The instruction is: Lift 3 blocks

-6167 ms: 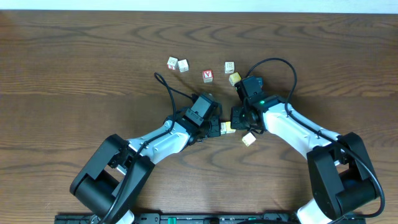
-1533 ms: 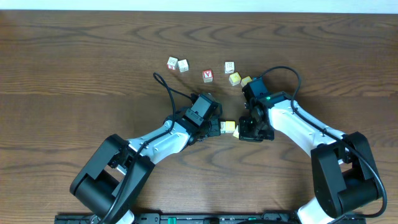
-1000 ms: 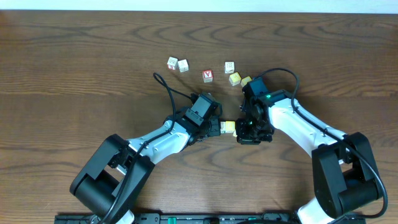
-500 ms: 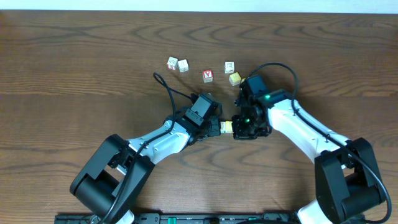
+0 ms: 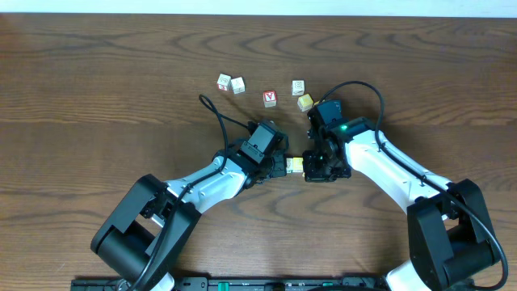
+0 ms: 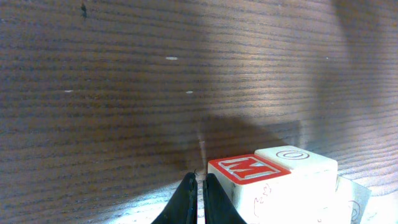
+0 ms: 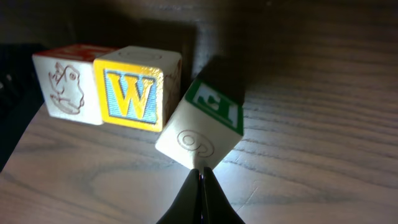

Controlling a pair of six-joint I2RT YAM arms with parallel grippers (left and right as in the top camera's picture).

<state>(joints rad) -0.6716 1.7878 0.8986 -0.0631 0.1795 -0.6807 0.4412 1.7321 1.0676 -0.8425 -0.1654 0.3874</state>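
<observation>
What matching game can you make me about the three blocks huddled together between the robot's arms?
Things:
1. W block
2. rhino block
3. green-letter block

Places, as the right wrist camera sees them:
A. tilted, at the right end
B. upright, at the left end
C. upright, in the middle

Pairs: 1-C, 2-B, 3-A

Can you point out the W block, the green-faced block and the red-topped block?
W block [image 7: 130,93]: right wrist view, W face.
green-faced block [image 7: 216,104]: right wrist view, green face.
red-topped block [image 6: 249,169]: left wrist view, red top.
</observation>
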